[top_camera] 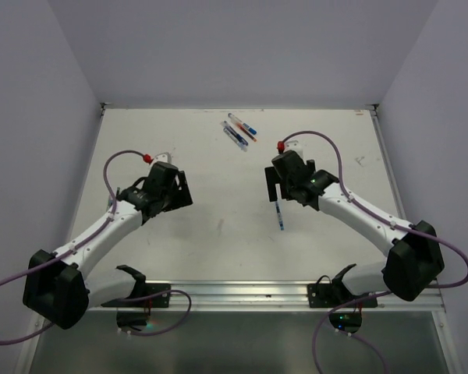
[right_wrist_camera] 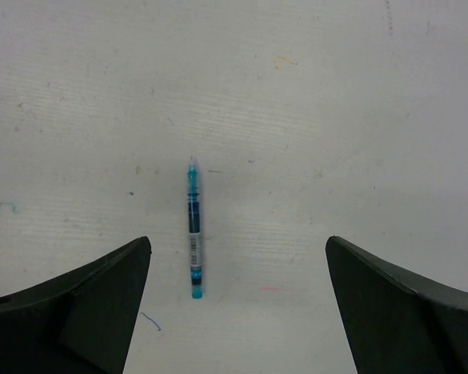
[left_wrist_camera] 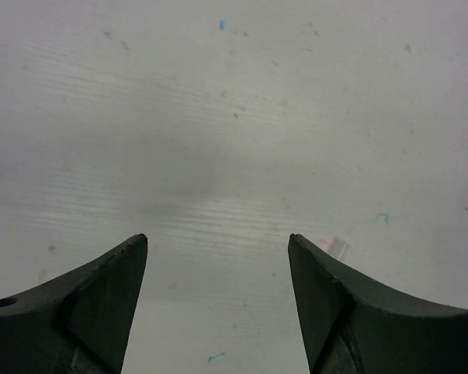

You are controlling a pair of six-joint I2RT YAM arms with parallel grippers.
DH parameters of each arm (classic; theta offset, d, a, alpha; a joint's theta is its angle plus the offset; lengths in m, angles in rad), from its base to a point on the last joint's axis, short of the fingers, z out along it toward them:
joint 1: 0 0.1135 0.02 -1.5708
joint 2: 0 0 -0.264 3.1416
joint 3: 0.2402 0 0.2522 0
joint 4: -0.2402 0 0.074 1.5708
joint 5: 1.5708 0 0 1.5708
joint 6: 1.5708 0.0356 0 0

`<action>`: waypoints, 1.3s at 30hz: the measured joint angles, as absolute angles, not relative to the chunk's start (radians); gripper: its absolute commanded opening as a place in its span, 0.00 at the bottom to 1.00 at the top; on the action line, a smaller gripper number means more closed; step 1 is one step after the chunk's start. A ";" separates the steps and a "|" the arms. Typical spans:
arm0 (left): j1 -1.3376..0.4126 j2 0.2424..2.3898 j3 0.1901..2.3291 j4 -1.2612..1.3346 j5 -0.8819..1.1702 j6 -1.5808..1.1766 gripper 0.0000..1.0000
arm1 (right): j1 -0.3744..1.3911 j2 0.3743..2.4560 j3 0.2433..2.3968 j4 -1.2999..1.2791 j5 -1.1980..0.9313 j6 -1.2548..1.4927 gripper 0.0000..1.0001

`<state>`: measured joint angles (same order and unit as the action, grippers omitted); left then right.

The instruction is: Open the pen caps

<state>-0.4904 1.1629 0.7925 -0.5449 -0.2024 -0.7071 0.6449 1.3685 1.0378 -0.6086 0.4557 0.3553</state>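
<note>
While hovering over white table (top_camera: 218, 234), spread wide & gripping nothing: left gripper (left_wrist_camera: 216, 238), right gripper (right_wrist_camera: 238, 241). Lying flat on table under gap betw. right fingers (right_wrist_camera: 101, 304), touching neither: one blue-ended pen (right_wrist_camera: 194, 234). Grouped near far edge, well apart from both arms: more pens (top_camera: 239, 131), blue & red ends. Capped or not, can't tell.

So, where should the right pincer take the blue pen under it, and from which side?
Take the pen at mid-barrel, from straight above. It lies flat and alone, its length running across the closing line of the open right pincer, but off-centre, so probably shift sideways first.
</note>
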 measured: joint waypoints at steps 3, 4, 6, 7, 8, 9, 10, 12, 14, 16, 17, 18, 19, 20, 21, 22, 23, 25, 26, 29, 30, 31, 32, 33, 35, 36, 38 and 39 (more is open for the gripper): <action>-0.378 1.154 0.784 -0.548 -0.212 -0.670 0.78 | 0.645 1.368 1.044 -0.590 0.378 0.354 0.99; -0.356 1.147 0.780 -0.546 -0.221 -0.655 0.80 | 0.645 1.368 1.041 -0.578 0.347 0.354 0.99; -0.333 1.130 0.771 -0.541 -0.233 -0.614 0.80 | 0.645 1.365 1.022 -0.543 0.287 0.354 0.99; -0.327 1.126 0.770 -0.540 -0.239 -0.587 0.80 | 0.646 1.364 1.011 -0.532 0.257 0.355 0.99; -0.322 1.124 0.770 -0.535 -0.244 -0.560 0.80 | 0.649 1.364 1.003 -0.525 0.236 0.355 0.99; -0.318 1.124 0.771 -0.530 -0.254 -0.532 0.80 | 0.653 1.364 0.992 -0.520 0.213 0.355 0.99; -0.308 1.126 0.772 -0.527 -0.266 -0.505 0.79 | 0.660 1.364 0.982 -0.515 0.197 0.355 0.99; -0.274 1.138 0.777 -0.518 -0.284 -0.457 0.77 | 0.682 1.363 0.963 -0.501 0.163 0.355 0.99; -0.221 1.157 0.787 -0.498 -0.289 -0.415 0.74 | 0.709 1.360 0.942 -0.486 0.125 0.356 0.99; -0.143 1.192 0.809 -0.475 -0.292 -0.366 0.94 | 0.733 1.353 0.924 -0.475 0.083 0.358 0.99; -0.102 1.212 0.826 -0.475 -0.282 -0.341 1.00 | 0.746 1.346 0.916 -0.469 0.063 0.358 0.99; -0.060 1.235 0.847 -0.474 -0.257 -0.313 1.00 | 0.757 1.333 0.903 -0.456 0.040 0.358 0.99; -0.020 1.257 0.868 -0.469 -0.235 -0.293 1.00 | 0.767 1.327 0.898 -0.451 0.032 0.358 0.99; 0.025 1.267 0.879 -0.450 -0.202 -0.262 1.00 | 0.779 1.311 0.886 -0.438 0.021 0.358 0.99; 0.061 1.270 0.881 -0.423 -0.179 -0.236 1.00 | 0.786 1.293 0.873 -0.427 0.007 0.358 0.99; 0.092 1.268 0.881 -0.405 -0.171 -0.213 1.00 | 0.792 1.274 0.861 -0.422 -0.001 0.358 0.99; 0.112 1.267 0.881 -0.391 -0.162 -0.196 1.00 | 0.795 1.261 0.854 -0.419 -0.010 0.358 0.99; 0.142 1.278 0.885 -0.357 -0.141 -0.160 1.00 | 0.799 1.240 0.844 -0.411 -0.024 0.359 0.99; 0.155 1.294 0.894 -0.346 -0.130 -0.140 1.00 | 0.804 1.233 0.842 -0.408 -0.029 0.359 0.99; 0.177 1.384 0.933 -0.311 -0.108 -0.085 1.00 | 0.811 1.218 0.842 -0.400 -0.039 0.359 0.99; 0.183 1.422 0.942 -0.294 -0.102 -0.061 0.98 | 0.813 1.213 0.842 -0.399 -0.043 0.359 0.99; 0.187 1.448 0.942 -0.280 -0.096 -0.043 0.95 | 0.814 1.208 0.841 -0.398 -0.045 0.359 0.99; 0.190 1.467 0.941 -0.277 -0.091 -0.027 0.93 | 0.815 1.204 0.841 -0.397 -0.045 0.359 0.99; 0.192 1.477 0.937 -0.271 -0.088 -0.007 0.88 | 0.818 1.200 0.840 -0.396 -0.045 0.359 0.99; 0.195 1.479 0.925 -0.259 -0.083 0.023 0.85 | 0.820 1.192 0.835 -0.395 -0.045 0.359 0.99; 0.197 1.478 0.917 -0.244 -0.080 0.043 0.82 | 0.821 1.190 0.833 -0.395 -0.045 0.359 0.99; 0.205 1.478 0.900 -0.218 -0.075 0.069 0.71 | 0.824 1.188 0.829 -0.395 -0.044 0.359 0.99; 0.213 1.478 0.892 -0.215 -0.070 0.080 0.68 | 0.825 1.188 0.827 -0.395 -0.045 0.359 0.99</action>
